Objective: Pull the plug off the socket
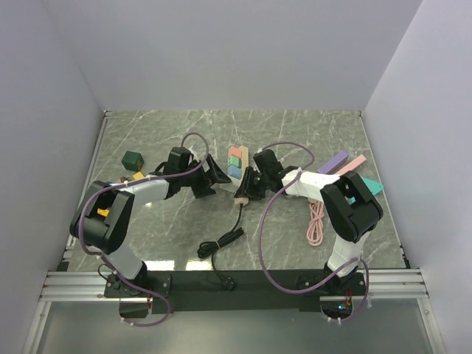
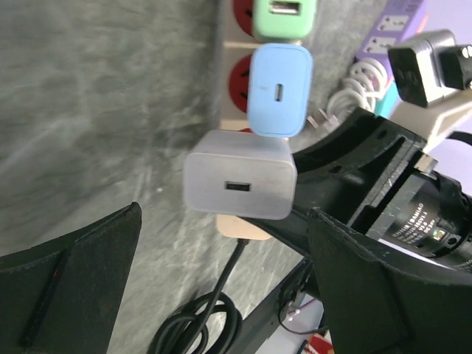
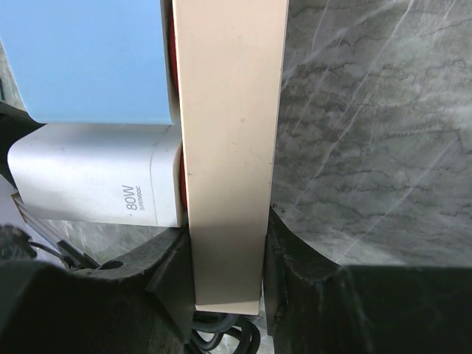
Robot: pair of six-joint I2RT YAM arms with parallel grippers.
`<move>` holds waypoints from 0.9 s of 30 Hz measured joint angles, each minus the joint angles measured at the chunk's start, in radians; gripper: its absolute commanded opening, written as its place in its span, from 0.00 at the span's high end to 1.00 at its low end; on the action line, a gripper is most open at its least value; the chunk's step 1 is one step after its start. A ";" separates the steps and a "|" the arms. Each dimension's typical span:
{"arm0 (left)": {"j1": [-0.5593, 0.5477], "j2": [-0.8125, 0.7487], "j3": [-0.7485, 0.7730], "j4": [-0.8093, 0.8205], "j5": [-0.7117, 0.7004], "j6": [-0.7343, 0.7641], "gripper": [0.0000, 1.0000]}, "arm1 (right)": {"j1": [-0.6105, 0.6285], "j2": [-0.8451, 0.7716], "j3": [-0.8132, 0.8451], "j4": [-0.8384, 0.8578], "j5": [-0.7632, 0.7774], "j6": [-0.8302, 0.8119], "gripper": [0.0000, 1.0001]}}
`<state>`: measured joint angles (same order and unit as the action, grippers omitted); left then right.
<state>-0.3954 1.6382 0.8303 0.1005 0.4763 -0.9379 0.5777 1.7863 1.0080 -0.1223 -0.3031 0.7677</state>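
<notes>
From above, the long beige plastic power strip [image 1: 244, 156] lies near the middle of the grey marbled table [image 1: 169, 133], and its black cable [image 1: 221, 243] trails off toward 6 o'clock. The left gripper [image 1: 216, 177] sits at the strip's 9 o'clock and the right gripper [image 1: 249, 186] at its 5 o'clock end. From this height we can tell that the left claw stands open and the right one is closed on the strip.

In the left wrist view, the white square plastic charger plug [image 2: 240, 184] fills the centre. It is still seated in the strip, with a light blue charger [image 2: 279, 88] at its 12 o'clock and a green charger [image 2: 284, 18] beyond that. The left gripper [image 2: 225, 243] has its jaws spread wide apart. One finger is at the plug's 7 o'clock and the other at its 4 o'clock; neither touches it, and the claw holds nothing.

In the right wrist view, the power strip [image 3: 228, 110] runs from 12 to 6 o'clock. The right gripper [image 3: 228, 276] is clamped on its 6 o'clock end, with a finger pressed against each long side. The white plug [image 3: 96, 173] sits flush against the strip at its 9 o'clock, below the blue charger [image 3: 88, 59].

We judge that the bracing is done and the pull is not. The white plug looks like the target, since it lies between the open left jaws. They have yet to close on it and draw it straight out of its socket while the right claw holds the strip down.
</notes>
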 measured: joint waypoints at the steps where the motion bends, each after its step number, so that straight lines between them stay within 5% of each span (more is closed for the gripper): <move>1: -0.005 0.004 0.001 0.012 0.005 -0.003 0.01 | 0.000 0.000 0.000 0.000 -0.001 0.000 1.00; 13: -0.055 0.125 0.061 0.061 0.024 -0.010 0.06 | 0.000 0.000 0.000 0.003 -0.020 -0.004 1.00; 19: -0.063 0.166 0.083 0.095 0.050 -0.008 0.41 | -0.002 0.004 0.000 0.004 -0.031 -0.015 1.00; 22: -0.064 0.166 0.087 0.106 0.055 -0.009 0.67 | -0.004 0.005 0.001 0.003 -0.035 -0.019 1.00; 24: -0.064 0.166 0.087 0.106 0.054 -0.008 0.96 | -0.005 0.009 0.002 0.005 -0.037 -0.021 1.00; 27: -0.064 0.166 0.085 0.105 0.051 -0.008 1.00 | -0.005 0.012 0.002 0.006 -0.034 -0.021 1.00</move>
<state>-0.4595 1.8038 0.9157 0.2050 0.5274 -0.9459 0.5732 1.7981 1.0103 -0.1158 -0.3370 0.7467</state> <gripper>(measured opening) 0.611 0.402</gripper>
